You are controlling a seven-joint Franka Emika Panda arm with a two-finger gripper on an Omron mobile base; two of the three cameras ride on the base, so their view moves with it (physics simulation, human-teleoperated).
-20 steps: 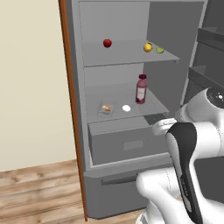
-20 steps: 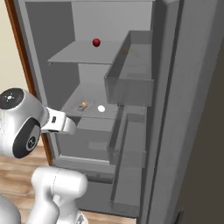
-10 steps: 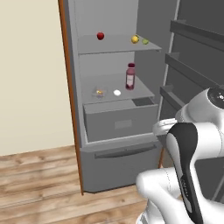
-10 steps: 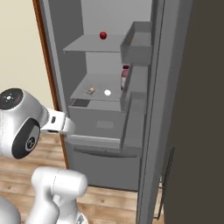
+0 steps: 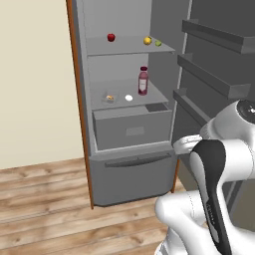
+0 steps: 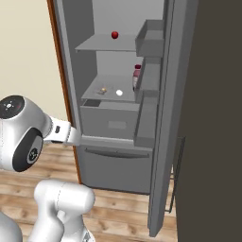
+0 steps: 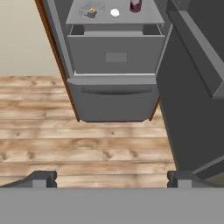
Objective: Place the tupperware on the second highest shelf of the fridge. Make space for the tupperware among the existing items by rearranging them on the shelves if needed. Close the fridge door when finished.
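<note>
I have the fridge [image 5: 130, 164] in front of me, a tall grey cabinet with orange-brown trim down its left side, standing on a wood plank floor [image 5: 45, 209] beside a cream wall [image 5: 32, 79]. The fridge door [image 5: 219, 74] is swung wide open on the right, its inner bins facing me in the left base view; in the right base view I see it edge-on, running down the middle of the picture.

Inside, two grey shelves cross the compartment. On the upper shelf [image 5: 130, 49] the red apple [image 5: 111, 37] sits toward the left edge, and the orange-yellow fruit [image 5: 147, 41] and the green lime [image 5: 158, 43] lie just beside each other near the right edge. On the lower shelf [image 5: 149, 97] the dark pink bottle [image 5: 143, 81] stands upright toward the right and back. The tupperware [image 5: 110, 98], clear with orange food showing, rests on this same lower shelf near its left front corner, and the small white round thing [image 5: 129, 98] lies just beside it on its right, between the box and the bottle. Below the lower shelf is a grey drawer [image 5: 133, 130].

The gripper [image 7: 111, 177] is well apart from the fridge. In the hand view I look down over the floor toward the drawer, and the two dark fingertips [image 7: 41, 177] stand spread to the far sides of the picture, wide apart with nothing between them.
</note>
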